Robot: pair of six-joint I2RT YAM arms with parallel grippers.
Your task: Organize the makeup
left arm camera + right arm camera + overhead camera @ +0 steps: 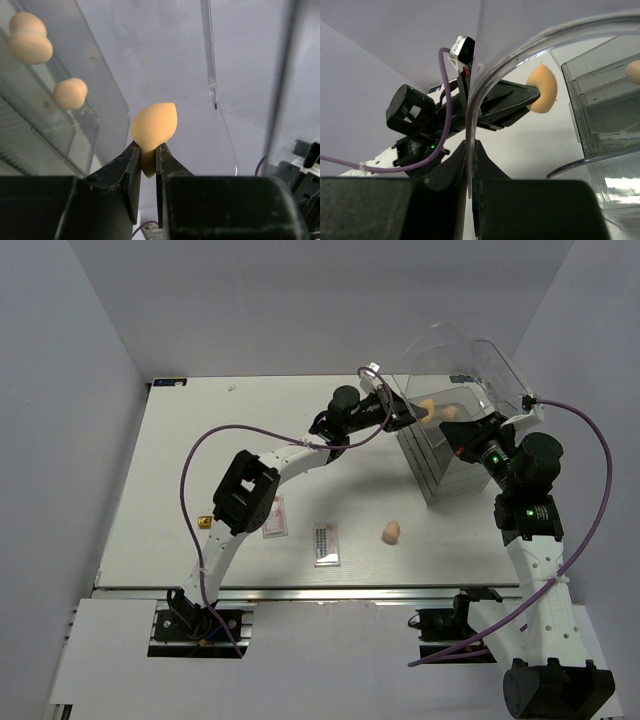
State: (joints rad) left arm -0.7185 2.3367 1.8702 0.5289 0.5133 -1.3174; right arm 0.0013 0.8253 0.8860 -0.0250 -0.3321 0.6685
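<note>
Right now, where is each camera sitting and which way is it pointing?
Top external: above and behind the bases, looking down on the table; both arms show.
Left wrist: on the left arm, looking along the left gripper at its held sponge, toward the drawer box.
Right wrist: on the right arm, looking past the right gripper, shut on the clear lid, toward the left arm.
Shared: the held sponge shows in all three.

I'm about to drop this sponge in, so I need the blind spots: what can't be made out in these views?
Top view: the left arm overlaps the pink palette at its edge; the lipstick is too small to read.
Left wrist view: sponges in the box repeat through its clear walls, so their count is unclear.
Right wrist view: one sponge in the box is cut off by the right edge.
</note>
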